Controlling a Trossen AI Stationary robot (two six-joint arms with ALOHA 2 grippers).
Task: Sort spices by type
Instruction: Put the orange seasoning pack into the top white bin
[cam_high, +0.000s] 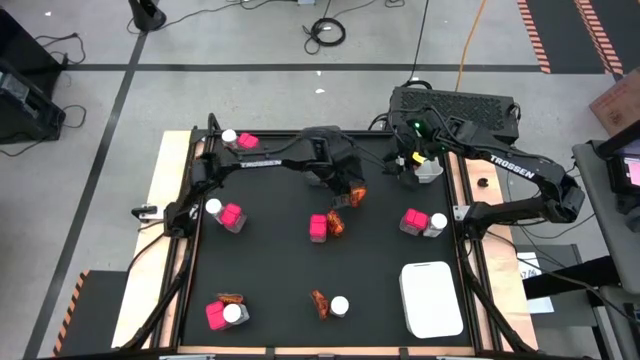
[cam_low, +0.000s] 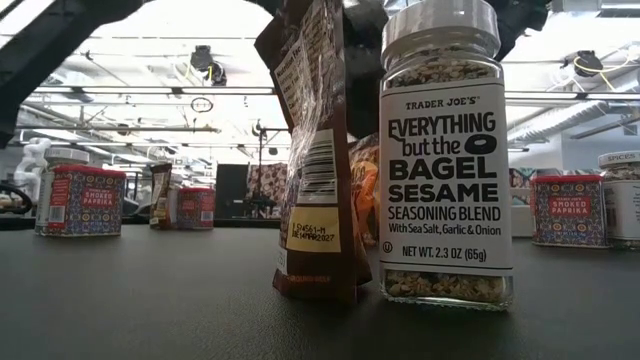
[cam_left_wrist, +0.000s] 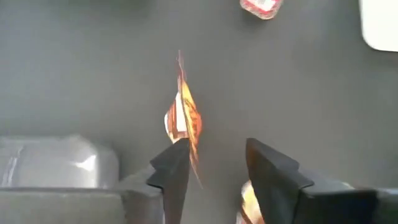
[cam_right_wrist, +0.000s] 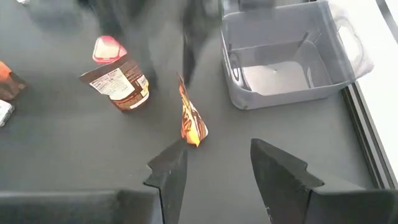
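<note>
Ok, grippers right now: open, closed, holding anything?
Left gripper: open, orange sachet at one finger, not clamped.
Right gripper: open, empty.

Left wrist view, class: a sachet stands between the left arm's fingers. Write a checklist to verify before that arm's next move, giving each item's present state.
1. Left gripper fingers apart: ok.
2. Orange-red sachet free of the grip: cannot tell; it stands on edge close against one finger.
3. Right gripper open and holding nothing, near the sachet: ok.
4. Clear bin with nothing showing inside: ok.
5. Spices grouped by type: not ok; pink packs, jars and sachets lie mixed across the table.
</note>
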